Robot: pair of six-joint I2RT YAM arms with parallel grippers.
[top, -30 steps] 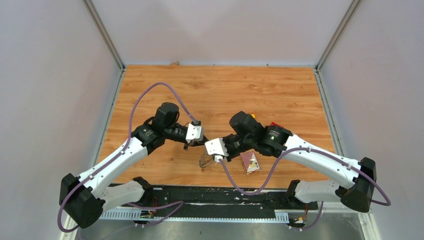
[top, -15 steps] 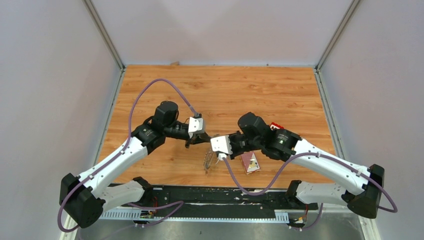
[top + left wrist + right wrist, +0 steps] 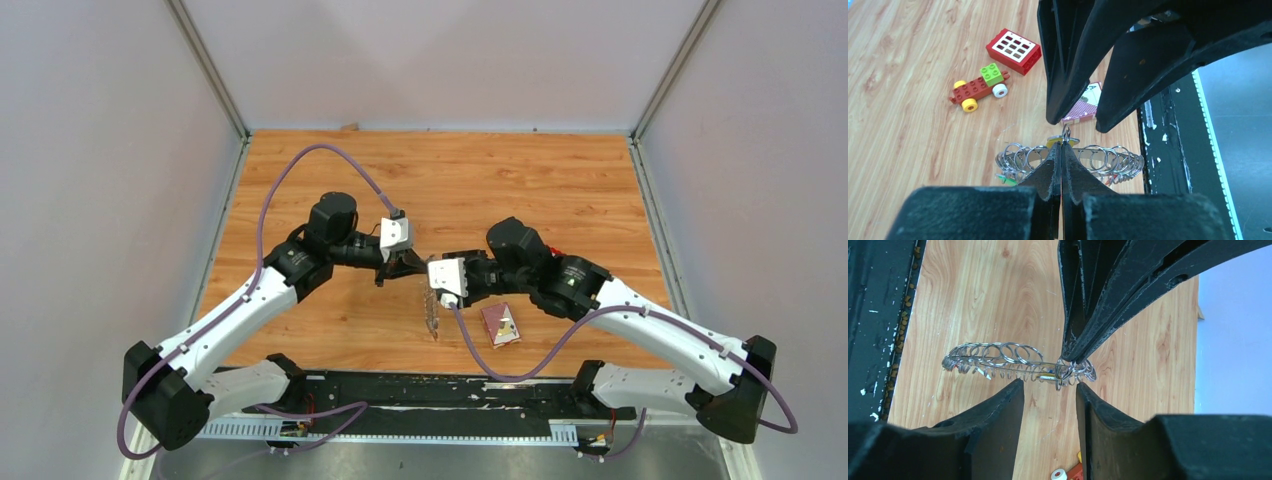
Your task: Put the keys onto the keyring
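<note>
From above, the left gripper (image 3: 406, 266) and the right gripper (image 3: 434, 274) meet tip to tip over the middle of the wooden table (image 3: 560, 180). The keyring (image 3: 432, 312) hangs below them edge-on, a thin grey strip lifted off the boards. The left wrist camera shows what that view cannot: the left fingers are pressed fully together on the ring's wire at its top, with the loops fanning out to either side. A yellow tag (image 3: 1058, 142) sits just behind the pinch, though I cannot tell whether it is a key's head. The right wrist view shows the right fingers (image 3: 998, 410) parted with nothing between them, their tips just short of the ring, beside the left fingertips. A small box of playing cards (image 3: 500, 323) lies near the ring, toward the near edge of the table. The brick toy car (image 3: 979, 89) and the red block with a white window grid are plain from the left wrist, but from above the right arm covers nearly all of them.
</note>
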